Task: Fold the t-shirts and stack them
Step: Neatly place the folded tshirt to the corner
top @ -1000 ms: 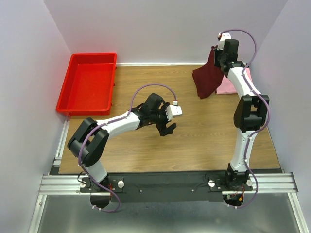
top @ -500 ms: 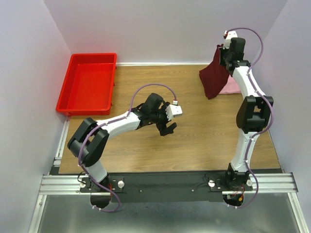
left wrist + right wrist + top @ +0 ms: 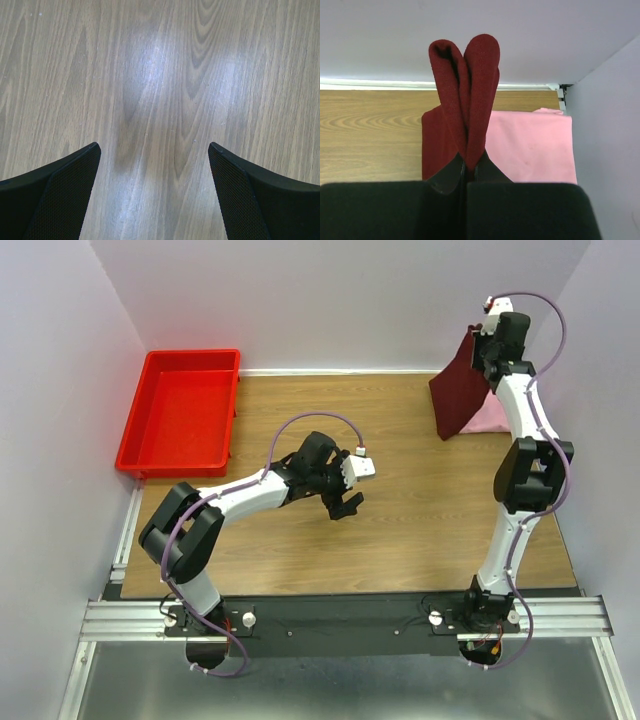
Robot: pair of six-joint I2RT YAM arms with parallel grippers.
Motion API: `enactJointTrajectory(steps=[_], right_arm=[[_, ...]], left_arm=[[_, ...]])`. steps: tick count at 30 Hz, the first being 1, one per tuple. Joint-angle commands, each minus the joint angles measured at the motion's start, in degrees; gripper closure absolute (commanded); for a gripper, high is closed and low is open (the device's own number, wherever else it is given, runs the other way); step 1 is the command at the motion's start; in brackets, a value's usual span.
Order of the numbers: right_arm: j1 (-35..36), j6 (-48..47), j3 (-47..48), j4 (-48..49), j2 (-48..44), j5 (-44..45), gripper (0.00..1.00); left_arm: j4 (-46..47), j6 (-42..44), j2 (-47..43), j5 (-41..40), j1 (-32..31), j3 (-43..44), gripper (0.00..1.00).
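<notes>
1. Left tool [image 3: 347, 504]: your nearest item. Its black mesh-textured fingers are spread apart with nothing between them, hovering over the bare middle of the surface.

2. Brown wood-grain laminate surface [image 3: 400, 525]: smooth, with a slight sheen under the left wrist camera.

3. Bright red rigid plastic bin [image 3: 190, 353]: rectangular, at the far left. You can count it out of the task.

4. Right tool [image 3: 468, 167]: fingers pressed together on item 5, raised high at the far right corner.

5. Dark maroon soft cloth t-shirt [image 3: 462, 390]: pinched by a doubled fold whose two rounded, finely knit lobes stand above the fingers. The rest hangs as a limp flat panel, its lower edge near the surface just beside item 6. Treat it as unfolded work: by the look of it, the fold and the stacking are yours to do.

6. Light pink soft cloth t-shirt [image 3: 530, 145]: lies flat in the far right corner as a neat, smooth rectangle. You may judge it already folded and ready as the stack's base.
</notes>
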Motion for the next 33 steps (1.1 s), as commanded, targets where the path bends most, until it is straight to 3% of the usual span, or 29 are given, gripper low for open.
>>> enactJointTrajectory(steps=[1,12,14,15,16,17,18,20,22,33], right_arm=[[-1.9,-1.5,0.8,1.1,2.4,-3.2,0.99],[-6.3,-5.7,-1.5,4.7,5.8,-4.9,0.99],[-7.0,-6.9,-2.8,6.7,6.3,-4.8,0.89],[-7.2,-8.4,-3.1,7.5,7.7,-3.8,0.79],[-7.4,-9.0,-2.9,8.2,8.4,-2.4,0.46],[-7.8,-8.8,-1.5,8.3,9.4,-0.6,0.32],[-8.0,-8.2,-0.6,8.3,10.8,3.2,0.20],[-8.8,-8.3,0.5,8.3,10.8,4.9,0.08],[-9.4,-8.1,1.0,8.3,9.6,4.8,0.00],[-9.4,-6.2,-3.2,5.2,-3.5,-6.0,0.00]], left_arm=[[-0.9,0.8,0.3,-0.9,0.1,1.8,0.04],[-4.0,2.2,-0.4,-0.8,0.1,2.8,0.04],[-4.5,2.3,-0.6,-0.8,0.1,2.9,0.04],[-4.5,2.3,-0.7,-0.8,0.1,2.6,0.04],[-4.5,2.0,-1.0,-1.3,0.1,2.5,0.04],[-4.9,1.9,-1.2,-1.5,0.2,2.3,0.04],[-5.2,1.9,-1.9,-1.6,0.2,2.2,0.04],[-5.4,1.5,-2.9,-2.3,0.6,2.1,0.04],[-5.9,0.5,-4.2,-1.5,1.9,2.2,0.04],[-8.8,-7.5,-7.7,5.4,11.8,8.7,0.04]])
